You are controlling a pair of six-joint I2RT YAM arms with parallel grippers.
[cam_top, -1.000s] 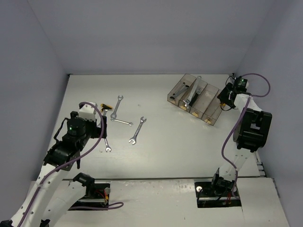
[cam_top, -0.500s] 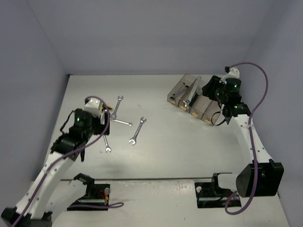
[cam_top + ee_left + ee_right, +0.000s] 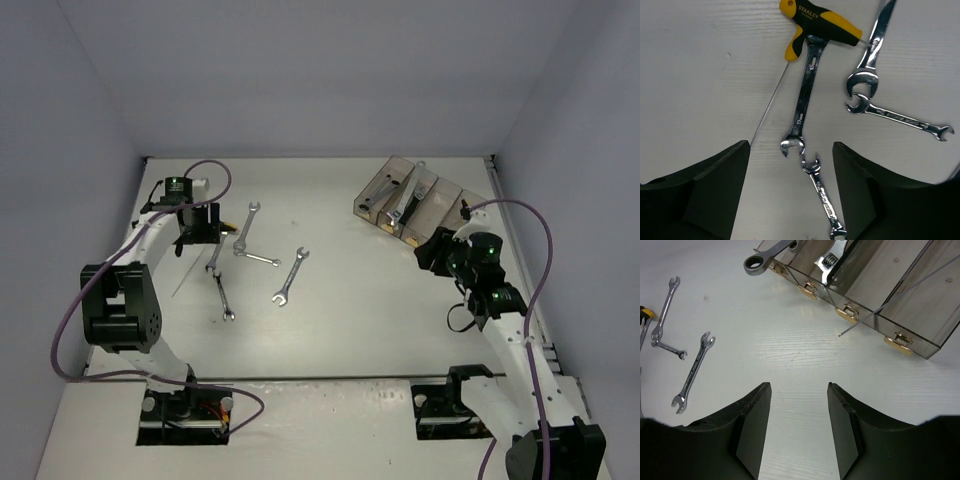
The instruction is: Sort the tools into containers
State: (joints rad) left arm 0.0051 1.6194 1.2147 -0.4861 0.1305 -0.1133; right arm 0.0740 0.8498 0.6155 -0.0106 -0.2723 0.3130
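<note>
Four joined smoky-brown bins (image 3: 382, 182) stand at the back right; a long silver wrench (image 3: 407, 195) and a thin rod stick out of them. In the right wrist view the bins (image 3: 920, 300) show yellowish labels, a ring wrench (image 3: 756, 263) and an adjustable wrench (image 3: 832, 259). My right gripper (image 3: 430, 250) (image 3: 799, 387) is open and empty over bare table in front of the bins. My left gripper (image 3: 195, 226) (image 3: 791, 146) is open above a long wrench (image 3: 805, 95), a small wrench (image 3: 824, 197) and a yellow-and-black T-handle driver (image 3: 815, 22).
More silver wrenches lie loose at centre left (image 3: 247, 228) (image 3: 260, 259) (image 3: 290, 277) (image 3: 222, 297). In the left wrist view two of them (image 3: 872, 55) (image 3: 900, 118) lie right of the driver. Grey walls close the table on three sides.
My left gripper has swung back and down, over the driver and wrenches. My right gripper has come away from the far end of the bins to their near side. Both stay empty.
</note>
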